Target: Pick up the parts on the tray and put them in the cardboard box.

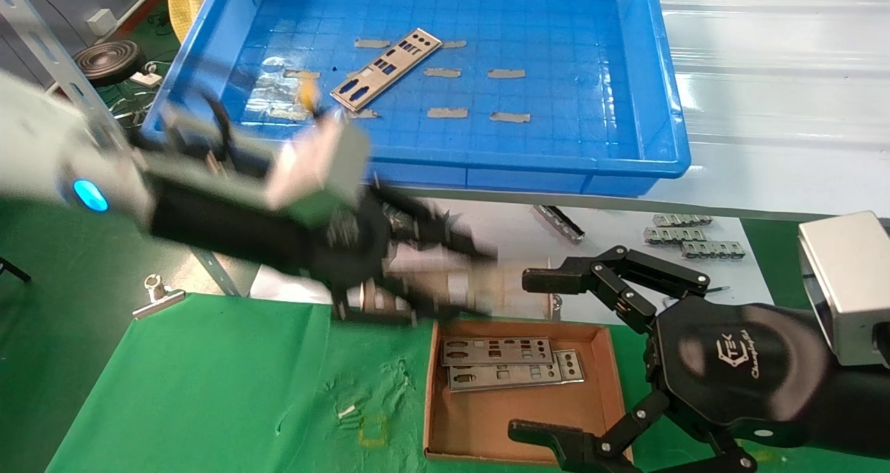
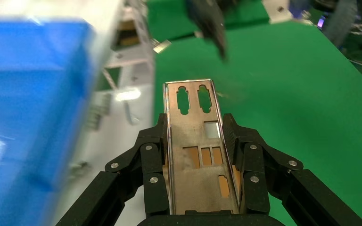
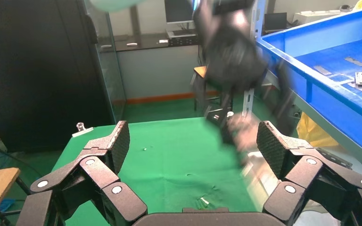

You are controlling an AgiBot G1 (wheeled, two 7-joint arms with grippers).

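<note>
Four punched plates counted: two boxed, one gripped, one left on the tray.

Nearest, the right gripper hung spread wide over the shallow brown cardboard box, where two thin silver-grey metal plates lay overlapping at its far end, the near floor bare. Just beyond the box's far edge, the left gripper clenched a third plate. Farthest, one plate lay diagonally in the big blue plastic tray among grey tape strips.
</note>
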